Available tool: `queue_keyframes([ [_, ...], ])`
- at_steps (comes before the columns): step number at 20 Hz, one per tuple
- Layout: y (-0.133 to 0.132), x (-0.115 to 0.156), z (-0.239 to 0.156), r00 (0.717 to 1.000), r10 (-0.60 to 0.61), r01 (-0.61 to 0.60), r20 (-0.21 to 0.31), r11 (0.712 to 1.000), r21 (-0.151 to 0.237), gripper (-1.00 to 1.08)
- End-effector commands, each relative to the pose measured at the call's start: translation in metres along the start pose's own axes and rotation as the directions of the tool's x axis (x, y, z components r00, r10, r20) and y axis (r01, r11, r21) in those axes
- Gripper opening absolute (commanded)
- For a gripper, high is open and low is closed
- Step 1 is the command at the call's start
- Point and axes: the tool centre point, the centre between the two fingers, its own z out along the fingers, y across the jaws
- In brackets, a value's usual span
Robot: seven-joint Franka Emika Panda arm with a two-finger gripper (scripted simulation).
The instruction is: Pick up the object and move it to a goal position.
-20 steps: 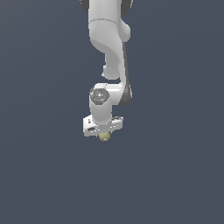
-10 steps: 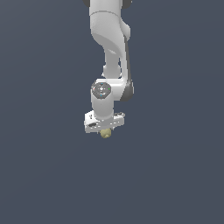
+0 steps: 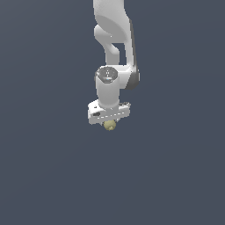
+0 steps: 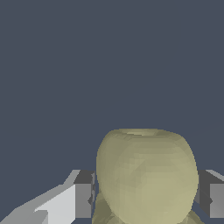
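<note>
The object point(image 3: 110, 125) is a small pale yellow-tan rounded lump, seen just under the white gripper point(image 3: 109, 123) in the exterior view. In the wrist view the object point(image 4: 146, 175) fills the space between the two grey fingertips point(image 4: 83, 200), which press on its sides. The gripper point(image 4: 146, 199) is shut on the object and holds it above the plain dark ground. The white arm point(image 3: 115, 39) rises straight up behind it. Most of the object is hidden by the hand in the exterior view.
Only a flat, featureless dark blue-grey ground point(image 3: 52, 176) surrounds the arm in both views. No other objects or edges show.
The arm and gripper have shifted slightly upward and toward the exterior view's right, carrying the object with them.
</note>
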Motion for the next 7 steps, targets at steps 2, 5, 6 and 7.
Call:
queue_keyframes([
  [2, -0.0056, -0.0041, -0.0107, 1.0, 0.0, 0.0, 0.001, 1.0, 0.0, -1.0],
  [5, -0.0078, -0.0051, -0.0153, 1.0, 0.0, 0.0, 0.001, 1.0, 0.0, -1.0],
  [6, -0.0082, -0.0051, -0.0161, 1.0, 0.0, 0.0, 0.001, 1.0, 0.0, -1.0],
  [7, -0.0082, -0.005, -0.0163, 1.0, 0.0, 0.0, 0.001, 1.0, 0.0, -1.0],
])
